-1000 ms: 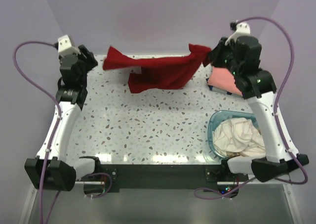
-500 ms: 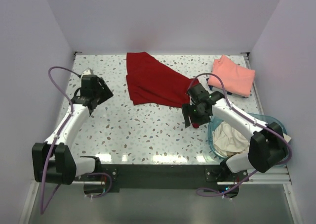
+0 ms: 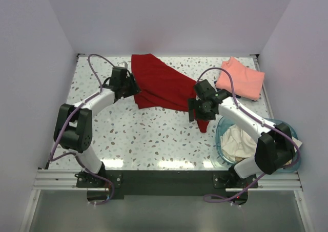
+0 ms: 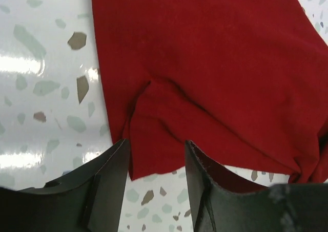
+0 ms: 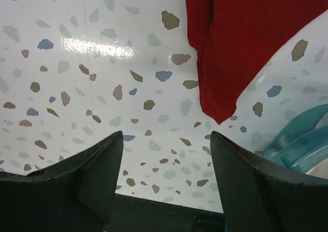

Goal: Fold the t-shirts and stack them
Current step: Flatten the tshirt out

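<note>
The dark red t-shirt (image 3: 161, 86) lies crumpled across the back middle of the table, and one tip trails toward the basket. My left gripper (image 3: 132, 87) is at the shirt's left edge. In the left wrist view its jaws (image 4: 155, 163) stand open, with the red shirt's (image 4: 205, 68) lower corner lying between the fingertips. My right gripper (image 3: 196, 113) hovers open by the shirt's trailing tip (image 5: 220, 106) with nothing between its fingers (image 5: 166, 140). A folded salmon-pink t-shirt (image 3: 241, 78) lies at the back right. Cream-white t-shirts (image 3: 241, 142) fill the basket.
The teal plastic basket (image 3: 220, 134) stands at the front right beside my right arm, and its rim (image 5: 302, 134) shows in the right wrist view. Purple walls close in the speckled table (image 3: 143, 134) on three sides.
The red shirt, held up at the back a second ago, now lies on the table. My right gripper has opened and let it go. My left arm has swung in to the shirt's left edge.
</note>
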Robot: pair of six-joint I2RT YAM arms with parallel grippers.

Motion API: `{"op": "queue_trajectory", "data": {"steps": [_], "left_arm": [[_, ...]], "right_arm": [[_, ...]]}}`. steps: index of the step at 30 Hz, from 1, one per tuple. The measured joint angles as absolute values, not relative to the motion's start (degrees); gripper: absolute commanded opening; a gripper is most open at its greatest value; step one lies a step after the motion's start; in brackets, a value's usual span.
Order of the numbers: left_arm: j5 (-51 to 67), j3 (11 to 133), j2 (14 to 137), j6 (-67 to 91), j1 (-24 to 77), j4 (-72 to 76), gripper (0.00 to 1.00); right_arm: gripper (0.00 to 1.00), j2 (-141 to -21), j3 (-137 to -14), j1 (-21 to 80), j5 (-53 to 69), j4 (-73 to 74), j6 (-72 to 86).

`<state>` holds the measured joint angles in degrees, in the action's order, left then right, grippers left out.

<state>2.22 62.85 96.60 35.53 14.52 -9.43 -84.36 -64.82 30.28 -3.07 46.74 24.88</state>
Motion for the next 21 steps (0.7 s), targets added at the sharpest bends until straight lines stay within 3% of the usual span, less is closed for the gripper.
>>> {"op": "queue_trajectory", "data": {"steps": [9,16,21], "left_arm": [[2.04,71.85,107.83,31.79,14.96,-6.94,0.44],[1.28,75.22,111.57,30.24,15.88,-7.29,0.42],[-0.19,77.82,113.6,29.45,16.51,-8.91,0.36]], "right_arm": [[0.72,-84.25,-64.95,28.75,-5.06,47.05,25.12],[0.72,-84.23,-65.01,27.29,-5.06,47.4,25.12],[0.72,-84.23,-65.04,26.44,-5.06,47.42,25.15]]}}
